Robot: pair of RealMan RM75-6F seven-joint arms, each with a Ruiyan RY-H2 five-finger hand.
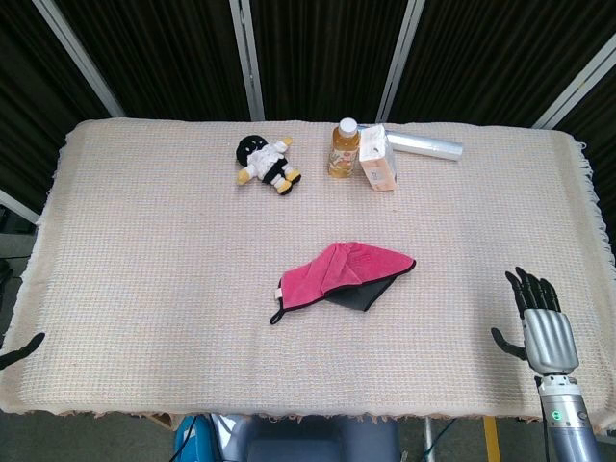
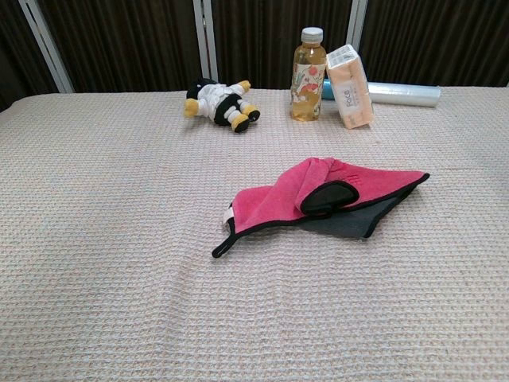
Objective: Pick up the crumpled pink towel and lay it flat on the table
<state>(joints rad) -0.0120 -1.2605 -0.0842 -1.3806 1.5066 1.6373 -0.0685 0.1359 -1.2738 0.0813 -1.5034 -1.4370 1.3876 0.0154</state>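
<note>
The pink towel point(image 1: 337, 273) with black edging and a grey underside lies crumpled and folded near the middle of the table point(image 1: 144, 241); the chest view shows the towel point(image 2: 318, 197) with a black loop at its left corner. My right hand point(image 1: 541, 322) hovers over the table's right front part, fingers apart and pointing away, holding nothing, well to the right of the towel. Only a dark tip of my left hand point(image 1: 21, 351) shows at the front left edge. Neither hand appears in the chest view.
At the back stand a plush doll point(image 1: 265, 162), a juice bottle point(image 1: 344, 147), a tissue pack point(image 1: 378, 158) and a clear plastic roll point(image 1: 425, 145). A woven cream cloth covers the table, fringed at its edges.
</note>
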